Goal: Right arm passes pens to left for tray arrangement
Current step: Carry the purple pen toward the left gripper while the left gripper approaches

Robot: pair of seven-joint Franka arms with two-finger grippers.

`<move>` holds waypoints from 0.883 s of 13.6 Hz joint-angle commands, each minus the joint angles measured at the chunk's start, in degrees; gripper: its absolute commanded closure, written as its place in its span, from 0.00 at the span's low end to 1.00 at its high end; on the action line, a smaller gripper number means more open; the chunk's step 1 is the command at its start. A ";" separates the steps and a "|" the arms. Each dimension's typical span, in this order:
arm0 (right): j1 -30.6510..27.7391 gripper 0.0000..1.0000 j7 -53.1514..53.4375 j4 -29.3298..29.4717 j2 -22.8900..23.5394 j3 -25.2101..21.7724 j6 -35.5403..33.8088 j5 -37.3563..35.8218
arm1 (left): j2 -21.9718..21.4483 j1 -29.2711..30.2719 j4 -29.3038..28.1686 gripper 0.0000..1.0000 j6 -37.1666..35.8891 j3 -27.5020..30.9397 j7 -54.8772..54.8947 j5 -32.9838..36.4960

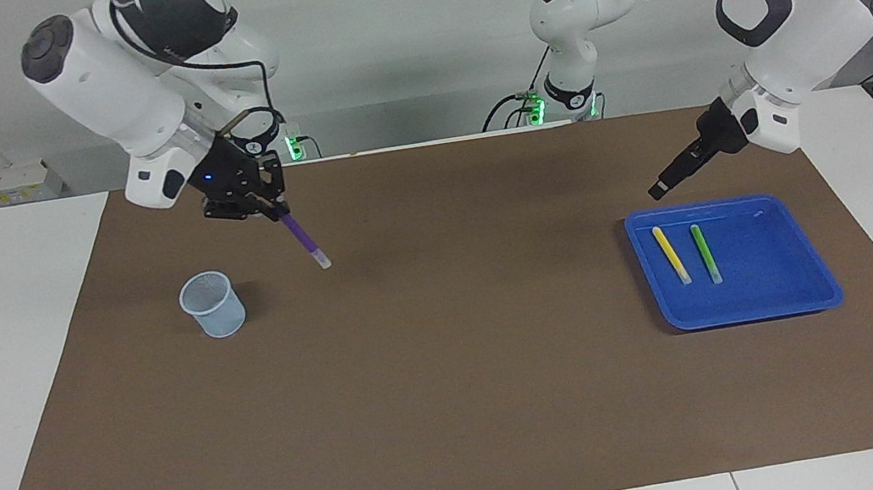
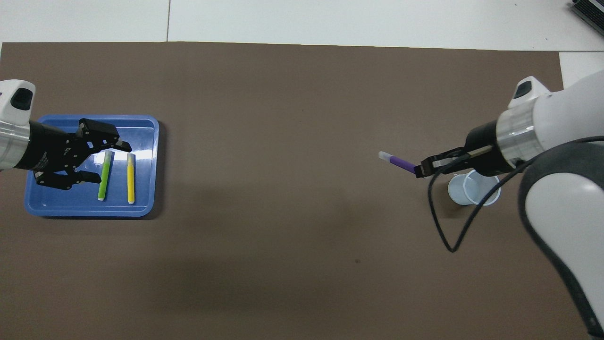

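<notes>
— What is laid out on the surface (image 1: 460,412)?
— A blue tray (image 1: 785,290) is set at the left arm's end; a yellow pen (image 1: 670,255) and a green pen (image 1: 705,252) are laid in it side by side. A plastic cup (image 1: 213,304) is left empty at the other end.
— And the step in hand?
— The purple pen (image 1: 304,241) is carried aloft, clamped in the right gripper (image 1: 266,207) fingers, beside the cup. The left gripper (image 2: 96,158), fingers spread and empty, is held over the tray. A meeting at mid-surface is likely called for.
</notes>
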 commanded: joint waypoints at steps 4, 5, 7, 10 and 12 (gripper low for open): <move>7.25 1.00 17.85 -8.49 -3.15 0.10 16.59 20.53 | -4.38 -3.64 -2.64 0.00 1.68 0.54 -21.97 -9.01; 7.42 1.00 18.13 -8.49 -3.15 0.10 17.12 23.52 | -4.65 -4.25 -3.34 0.00 3.17 0.54 -25.13 -9.99; 7.86 1.00 20.83 -8.58 -3.23 0.27 20.10 30.29 | -5.35 -6.71 -5.36 0.00 7.90 0.54 -31.81 -12.26; 14.96 1.00 29.60 -9.01 -3.15 0.36 30.08 36.97 | -5.70 -9.70 -7.30 0.00 15.21 0.54 -40.69 -16.49; 20.32 1.00 32.36 -10.77 -2.71 0.36 41.69 41.97 | -5.62 -11.90 -7.39 0.00 17.76 0.54 -45.79 -16.67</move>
